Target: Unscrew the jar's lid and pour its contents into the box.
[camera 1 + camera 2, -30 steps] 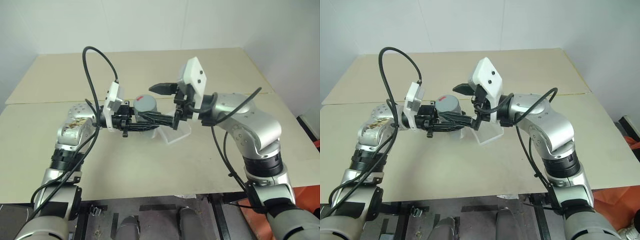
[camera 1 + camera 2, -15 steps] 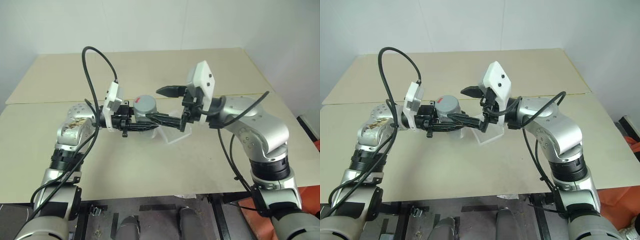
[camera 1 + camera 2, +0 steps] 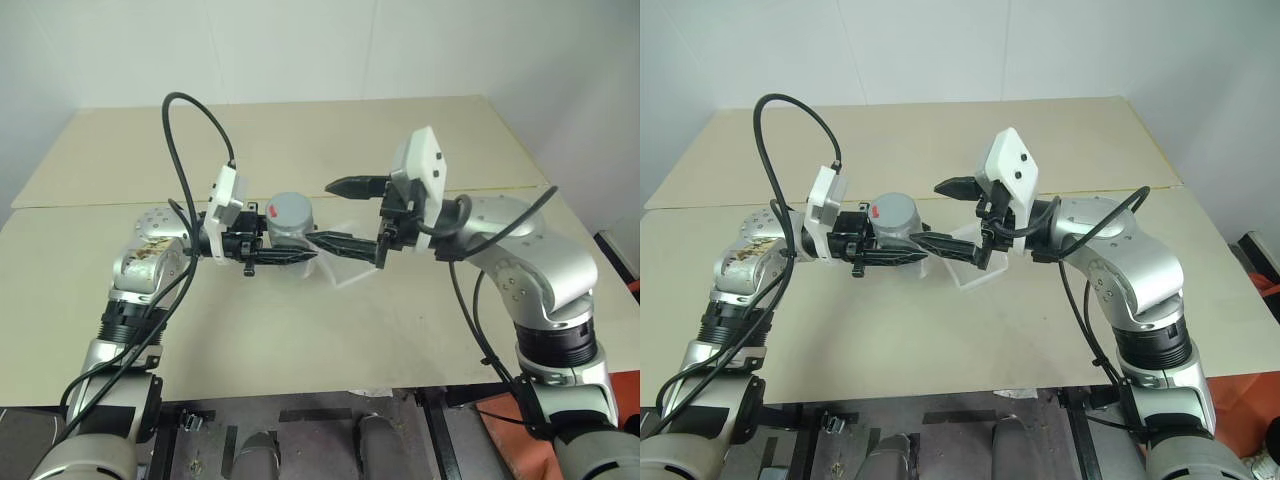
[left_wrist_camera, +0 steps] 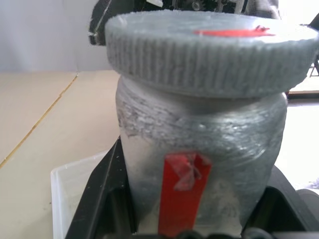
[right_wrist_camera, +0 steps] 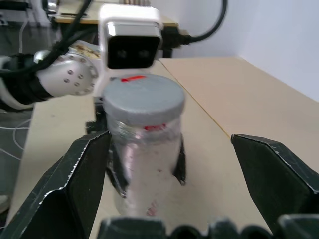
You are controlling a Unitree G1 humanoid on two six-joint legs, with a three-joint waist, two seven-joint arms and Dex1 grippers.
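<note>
left eye: left gripper [image 3: 300, 255] clamped on jar [image 3: 292, 219], upright above box [image 3: 345, 262], lid [image 3: 291, 208] on | left wrist: red label facing | right wrist: right gripper [image 5: 174, 164] spread wide, short of jar

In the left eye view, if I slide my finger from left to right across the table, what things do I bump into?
Left gripper, shut on the jar → jar with its lid on → clear box → right gripper, open.

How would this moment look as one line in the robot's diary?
left claw: shut on jar | lid: on | right claw: open | box: below
</note>
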